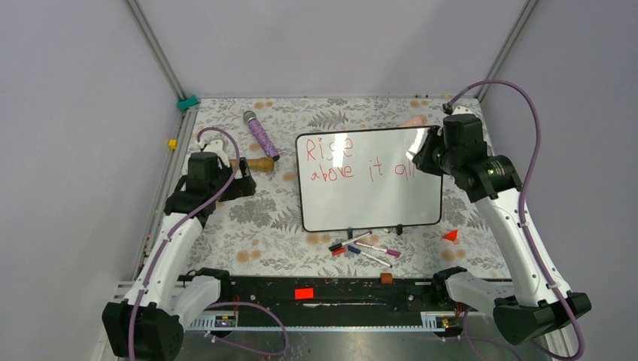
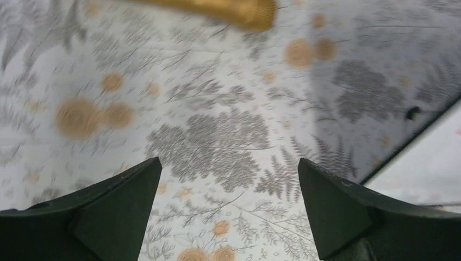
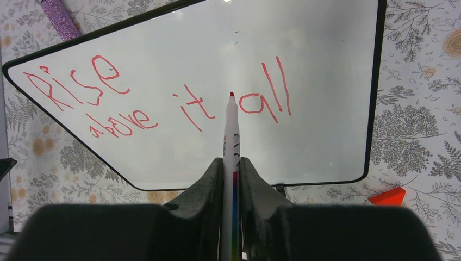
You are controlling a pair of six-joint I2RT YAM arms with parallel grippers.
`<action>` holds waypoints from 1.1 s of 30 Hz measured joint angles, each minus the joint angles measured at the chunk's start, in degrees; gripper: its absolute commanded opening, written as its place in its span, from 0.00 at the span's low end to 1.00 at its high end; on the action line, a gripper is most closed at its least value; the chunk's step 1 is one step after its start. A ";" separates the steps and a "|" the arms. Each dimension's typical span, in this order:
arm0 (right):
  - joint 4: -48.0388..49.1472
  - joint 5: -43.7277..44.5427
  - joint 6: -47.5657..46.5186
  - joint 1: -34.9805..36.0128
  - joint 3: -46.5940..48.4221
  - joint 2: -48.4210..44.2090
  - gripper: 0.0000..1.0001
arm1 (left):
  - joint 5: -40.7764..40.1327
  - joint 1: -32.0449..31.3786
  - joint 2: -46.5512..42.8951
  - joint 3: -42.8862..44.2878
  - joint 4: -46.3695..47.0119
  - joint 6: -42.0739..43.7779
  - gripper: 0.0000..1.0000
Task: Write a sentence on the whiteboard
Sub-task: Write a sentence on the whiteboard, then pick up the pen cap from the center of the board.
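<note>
The whiteboard [image 1: 369,201] lies on the floral table, right of centre. The sentence [image 1: 353,162] is on it in red, two lines reading "Rise above it all"; it also shows in the right wrist view [image 3: 163,103]. My right gripper [image 3: 231,163] is shut on a white marker with a red tip [image 3: 231,128], at the board's right edge [image 1: 425,154]. The tip points between "it" and "all"; I cannot tell whether it touches. My left gripper [image 2: 229,168] is open and empty over the cloth, left of the board [image 1: 244,184]. The board's corner [image 2: 429,163] shows at its right.
A purple glitter microphone [image 1: 261,135] and a wooden piece [image 1: 259,164] lie left of the board. Several loose markers [image 1: 365,248] lie below it, a red wedge [image 1: 451,235] at its lower right. A yellow cube [image 1: 172,144] sits at the left edge.
</note>
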 measured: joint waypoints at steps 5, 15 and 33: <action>0.00 0.15 -0.24 0.00 0.02 -1.51 0.00 | -3.52 5.40 0.92 -3.02 -4.20 -6.82 0.98; -0.13 0.17 -1.07 0.00 0.09 -4.96 0.00 | -10.12 8.66 -1.77 -5.11 -10.47 -14.19 0.99; -0.11 -5.64 2.54 0.11 -5.29 -8.39 0.00 | -4.46 -10.78 -15.26 -14.62 -10.75 -48.15 0.85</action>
